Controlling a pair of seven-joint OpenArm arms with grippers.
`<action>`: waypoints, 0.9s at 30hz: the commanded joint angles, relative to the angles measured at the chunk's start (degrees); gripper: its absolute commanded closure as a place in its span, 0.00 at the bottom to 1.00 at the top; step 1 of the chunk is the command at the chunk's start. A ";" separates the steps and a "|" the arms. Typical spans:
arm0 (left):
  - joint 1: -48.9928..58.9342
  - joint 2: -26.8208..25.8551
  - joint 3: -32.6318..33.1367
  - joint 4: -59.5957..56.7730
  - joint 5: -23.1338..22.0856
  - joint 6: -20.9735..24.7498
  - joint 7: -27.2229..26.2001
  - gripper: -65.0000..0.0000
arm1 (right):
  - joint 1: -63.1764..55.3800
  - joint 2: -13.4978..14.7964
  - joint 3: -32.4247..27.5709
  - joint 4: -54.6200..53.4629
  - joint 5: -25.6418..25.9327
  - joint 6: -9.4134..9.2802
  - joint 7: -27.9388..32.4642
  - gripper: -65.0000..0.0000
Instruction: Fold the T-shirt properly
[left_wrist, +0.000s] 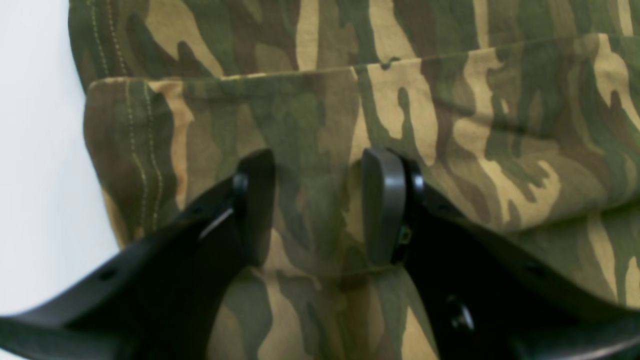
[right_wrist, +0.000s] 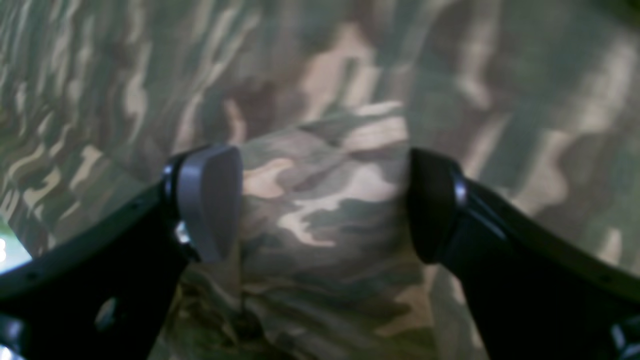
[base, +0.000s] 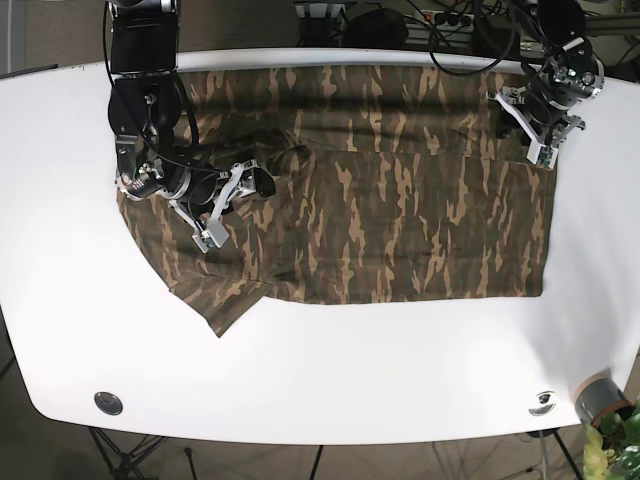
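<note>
A camouflage T-shirt (base: 400, 220) lies spread on the white table (base: 350, 380), with a sleeve sticking out at the lower left. My right gripper (base: 262, 180) is over the shirt's left part. In the right wrist view it (right_wrist: 320, 205) is open, with a raised bunch of cloth (right_wrist: 325, 215) between its jaws. My left gripper (base: 535, 135) is at the shirt's far right corner. In the left wrist view it (left_wrist: 318, 207) is open astride a doubled hem edge (left_wrist: 225, 95), with the shirt (left_wrist: 450, 125) filling the view.
A grey cup (base: 598, 398) and a plant stand at the table's front right corner. Two round fittings (base: 108, 402) (base: 543, 402) sit near the front edge. Cables and arm bases are along the back edge. Bare white table surrounds the shirt.
</note>
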 joint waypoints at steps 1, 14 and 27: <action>-0.08 -0.72 -0.20 0.63 -0.07 -0.03 -0.59 0.60 | 0.78 -0.55 0.55 0.86 0.36 0.25 1.17 0.28; -0.17 -0.72 -0.20 0.63 -0.07 -0.03 -0.59 0.60 | 0.69 -0.73 0.73 0.86 0.27 0.16 1.17 0.86; -0.17 -0.72 -0.11 0.63 -0.07 -0.03 -0.59 0.60 | 2.89 -0.29 3.19 1.39 0.71 0.34 1.17 0.97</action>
